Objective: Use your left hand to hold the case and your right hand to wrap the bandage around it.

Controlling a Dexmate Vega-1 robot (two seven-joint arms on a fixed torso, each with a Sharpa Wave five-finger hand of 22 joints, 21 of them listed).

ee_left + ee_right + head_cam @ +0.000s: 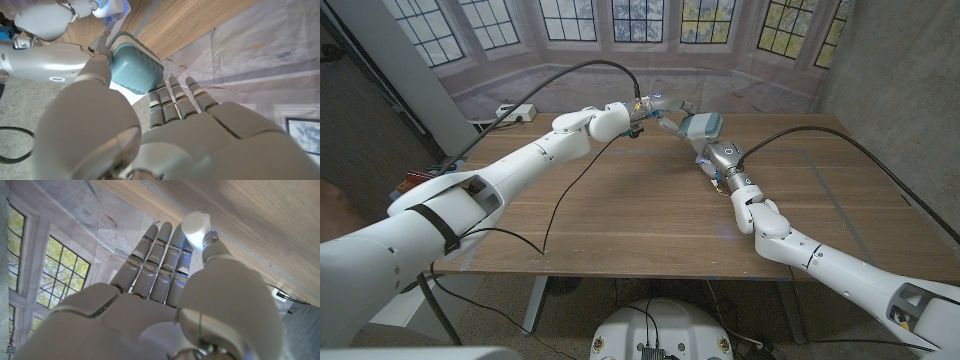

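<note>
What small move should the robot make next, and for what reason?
Probably the right hand should carry the white bandage roll around the teal case. The left hand seems to grip the case at the table's far side, and some wrap is visible on it already.

A staged lab: printed window backdrop (620, 25), concrete wall (900, 70), cabled wooden table (620, 210).

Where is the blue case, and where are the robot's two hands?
case (134, 68), left wrist view, on its ribbed teal side.
left hand (200, 130), left wrist view, on the back of the hand.
right hand (150, 305), right wrist view, on the back of the hand.
</note>
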